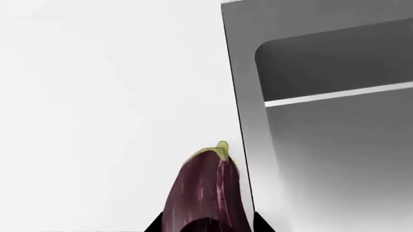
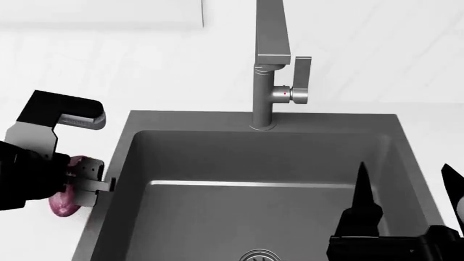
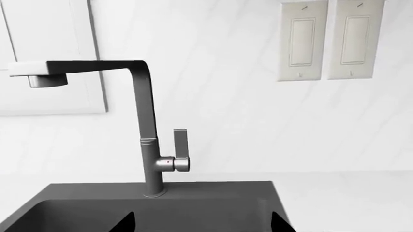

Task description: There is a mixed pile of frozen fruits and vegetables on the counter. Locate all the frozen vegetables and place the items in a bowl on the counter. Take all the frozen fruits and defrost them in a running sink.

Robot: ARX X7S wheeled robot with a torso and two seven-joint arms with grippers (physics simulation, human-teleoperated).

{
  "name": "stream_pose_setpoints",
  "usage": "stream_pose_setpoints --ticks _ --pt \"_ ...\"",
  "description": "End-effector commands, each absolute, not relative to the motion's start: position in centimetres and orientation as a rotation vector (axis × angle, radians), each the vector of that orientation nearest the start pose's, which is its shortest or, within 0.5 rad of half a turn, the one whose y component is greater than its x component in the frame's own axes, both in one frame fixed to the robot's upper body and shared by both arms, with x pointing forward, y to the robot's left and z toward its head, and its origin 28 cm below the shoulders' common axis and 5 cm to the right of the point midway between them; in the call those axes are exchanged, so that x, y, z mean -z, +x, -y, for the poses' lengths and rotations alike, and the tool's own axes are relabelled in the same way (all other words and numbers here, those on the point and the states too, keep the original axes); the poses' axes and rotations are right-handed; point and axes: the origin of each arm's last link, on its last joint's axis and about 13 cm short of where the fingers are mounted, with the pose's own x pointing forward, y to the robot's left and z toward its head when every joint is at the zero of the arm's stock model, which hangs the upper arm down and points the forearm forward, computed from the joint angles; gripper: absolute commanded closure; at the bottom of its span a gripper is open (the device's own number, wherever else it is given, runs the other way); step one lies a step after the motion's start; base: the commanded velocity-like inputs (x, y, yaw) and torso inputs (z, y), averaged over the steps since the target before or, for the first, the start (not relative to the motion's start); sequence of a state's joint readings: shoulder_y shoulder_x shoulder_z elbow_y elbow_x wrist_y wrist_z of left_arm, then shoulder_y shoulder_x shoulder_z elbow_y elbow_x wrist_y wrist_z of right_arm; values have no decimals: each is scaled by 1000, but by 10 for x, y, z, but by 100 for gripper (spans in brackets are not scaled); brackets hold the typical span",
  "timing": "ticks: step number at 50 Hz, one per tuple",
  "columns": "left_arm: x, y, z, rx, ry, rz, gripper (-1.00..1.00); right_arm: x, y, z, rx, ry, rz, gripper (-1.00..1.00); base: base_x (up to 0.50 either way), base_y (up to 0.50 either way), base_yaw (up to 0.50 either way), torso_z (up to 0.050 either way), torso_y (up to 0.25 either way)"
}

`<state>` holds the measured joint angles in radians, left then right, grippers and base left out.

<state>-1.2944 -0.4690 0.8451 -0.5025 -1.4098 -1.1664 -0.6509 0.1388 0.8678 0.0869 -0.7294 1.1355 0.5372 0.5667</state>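
The eggplant (image 1: 208, 193) lies lengthwise along the sink (image 1: 335, 145) rim, green stem end pointing away from the left pincer (image 2: 91, 185), which is clamped on its glossy purple body above the surface (image 1: 110, 96). The right pincer (image 2: 406, 201) hangs spread apart over the basin.

My head camera looked forward and steeply down onto the sink (image 2: 246, 217), with the faucet (image 2: 272, 65) rising toward it. My left wrist camera sat close above the counter (image 1: 110, 96), facing down along the eggplant (image 1: 206, 193) beside the sink's left rim. My right wrist camera hung low at the near edge of the basin, facing level toward the faucet and the wall switches (image 3: 329, 38). All three views shared the sink; head and right wrist shared the faucet
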Motion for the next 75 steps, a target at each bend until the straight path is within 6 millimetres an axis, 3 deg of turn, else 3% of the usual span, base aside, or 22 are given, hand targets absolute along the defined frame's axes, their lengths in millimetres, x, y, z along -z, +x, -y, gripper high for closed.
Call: stream_pose_setpoints --ticks 1,19,29,49,75 --pt "-225 336 -234 21 118 -747 100 -195 182 178 -30 40 72 -100 0 0 0 0 0" --pt "-247 298 -228 116 102 -657 100 -198 179 178 -32 11 74 -100 -227 0 0 0 0" --pt "-248 295 -228 124 92 -646 100 -201 178 179 -30 20 98 -100 -385 -27 0 0 0" --pt "-248 294 -226 141 86 -639 100 -202 177 181 -20 19 118 -100 0 -500 0 0 0" --pt "-264 284 -221 173 91 -582 100 -203 175 183 -6 30 112 -100 0 -500 0 0 0"
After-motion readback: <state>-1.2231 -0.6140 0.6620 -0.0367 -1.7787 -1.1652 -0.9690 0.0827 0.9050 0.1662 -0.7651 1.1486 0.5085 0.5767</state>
